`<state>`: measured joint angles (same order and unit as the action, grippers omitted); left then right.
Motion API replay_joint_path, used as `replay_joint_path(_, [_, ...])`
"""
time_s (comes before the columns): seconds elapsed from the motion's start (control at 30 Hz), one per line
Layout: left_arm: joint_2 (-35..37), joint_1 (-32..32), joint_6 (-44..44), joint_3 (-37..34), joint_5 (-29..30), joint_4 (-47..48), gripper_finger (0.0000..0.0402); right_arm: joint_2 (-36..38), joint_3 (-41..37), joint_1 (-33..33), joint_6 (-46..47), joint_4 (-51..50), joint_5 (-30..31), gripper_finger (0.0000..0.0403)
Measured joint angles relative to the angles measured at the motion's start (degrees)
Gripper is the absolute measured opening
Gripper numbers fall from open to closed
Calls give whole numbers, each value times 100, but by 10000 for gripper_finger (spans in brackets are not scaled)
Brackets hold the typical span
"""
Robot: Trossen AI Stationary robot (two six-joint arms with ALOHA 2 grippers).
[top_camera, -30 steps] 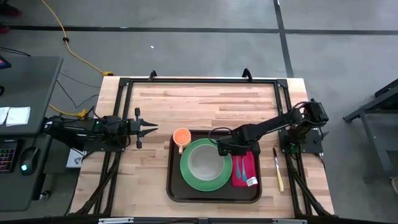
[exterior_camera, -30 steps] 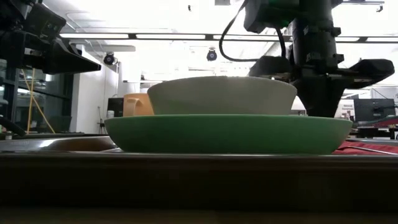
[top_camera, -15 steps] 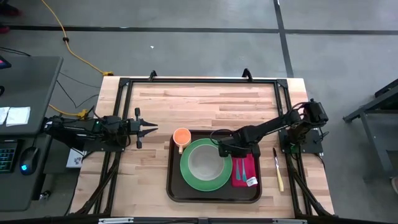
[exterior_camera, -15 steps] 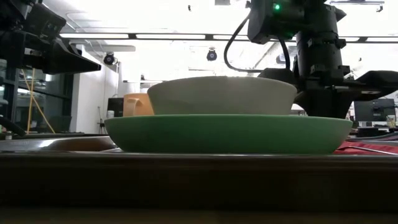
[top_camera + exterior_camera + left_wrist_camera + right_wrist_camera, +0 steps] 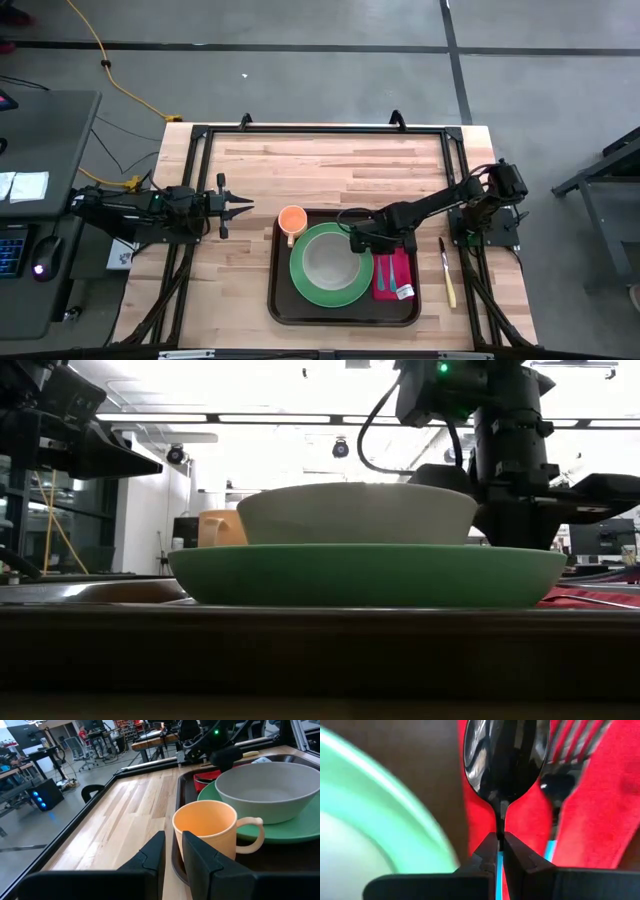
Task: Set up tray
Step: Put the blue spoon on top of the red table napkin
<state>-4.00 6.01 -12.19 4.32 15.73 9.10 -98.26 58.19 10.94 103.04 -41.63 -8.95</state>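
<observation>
Two arms in play: our right gripper (image 5: 500, 845) is clamped on the spoon (image 5: 504, 765), just over the napkin (image 5: 392, 275) beside the plate (image 5: 330, 265). That plate sits on the tray (image 5: 345, 312). Our left gripper (image 5: 240, 207) waits off the tray, fingers slightly apart. A thin handle could slip and clip the fork (image 5: 572, 750).

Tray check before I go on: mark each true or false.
1. The orange cup stands in the tray. True.
2. The bowl sits on the green plate. True.
3. The right gripper is open and empty. False: it is shut on the spoon, over the red napkin.
4. The knife lies on the napkin. False: it lies on the table, outside the tray.
5. The left gripper holds the cup. False: it holds nothing.
</observation>
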Motion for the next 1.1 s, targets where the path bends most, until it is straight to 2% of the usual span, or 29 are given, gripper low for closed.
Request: replay_joint_path(1.1, [-1, -1, 1, 0, -2, 0, 97, -227, 0, 11, -146, 125, -106, 7])
